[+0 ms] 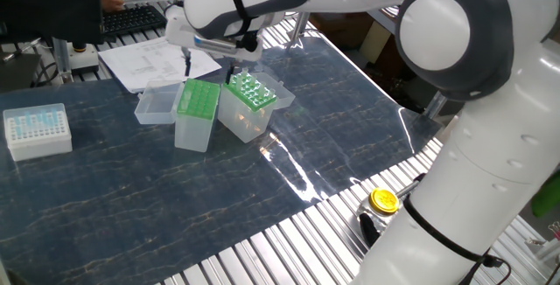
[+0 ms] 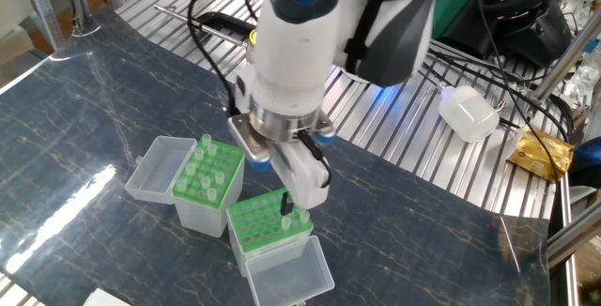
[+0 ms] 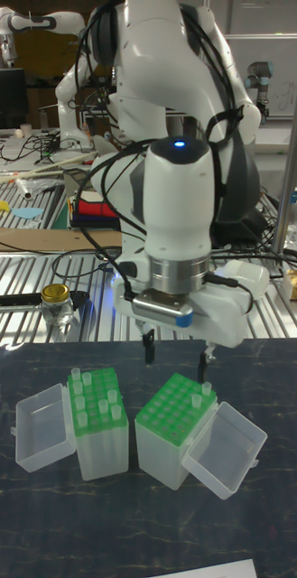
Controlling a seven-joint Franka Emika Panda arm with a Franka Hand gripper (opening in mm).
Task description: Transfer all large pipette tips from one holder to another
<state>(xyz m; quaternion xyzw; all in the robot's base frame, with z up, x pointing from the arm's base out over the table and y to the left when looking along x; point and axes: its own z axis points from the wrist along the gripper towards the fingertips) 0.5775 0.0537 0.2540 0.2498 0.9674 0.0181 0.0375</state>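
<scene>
The wider holder (image 3: pixel 98 424) stands on the left in the tall view, with several large pipette tips (image 3: pixel 92 390) upright in its green grid. The other fixed view shows the same holder (image 2: pixel 208 189). To its right, the narrower, taller box (image 3: pixel 177 426) has two tips (image 3: pixel 205 389) standing near its back right corner. Those tips (image 2: pixel 300 218) also show in the other fixed view. My gripper (image 3: pixel 176 352) hangs open just above the narrower box's back edge, holding nothing. One dark finger (image 2: pixel 286 205) is beside the two tips. In one fixed view my gripper (image 1: pixel 210 66) is above both boxes.
Each box has its clear lid hinged open, one (image 3: pixel 38 426) to the left and one (image 3: pixel 225 452) to the right. A white box of pale-blue tips (image 1: pixel 37 129) sits far left. Papers (image 1: pixel 140 62), a yellow-capped jar (image 3: pixel 55 302) and a white bottle (image 2: pixel 468 114) lie around.
</scene>
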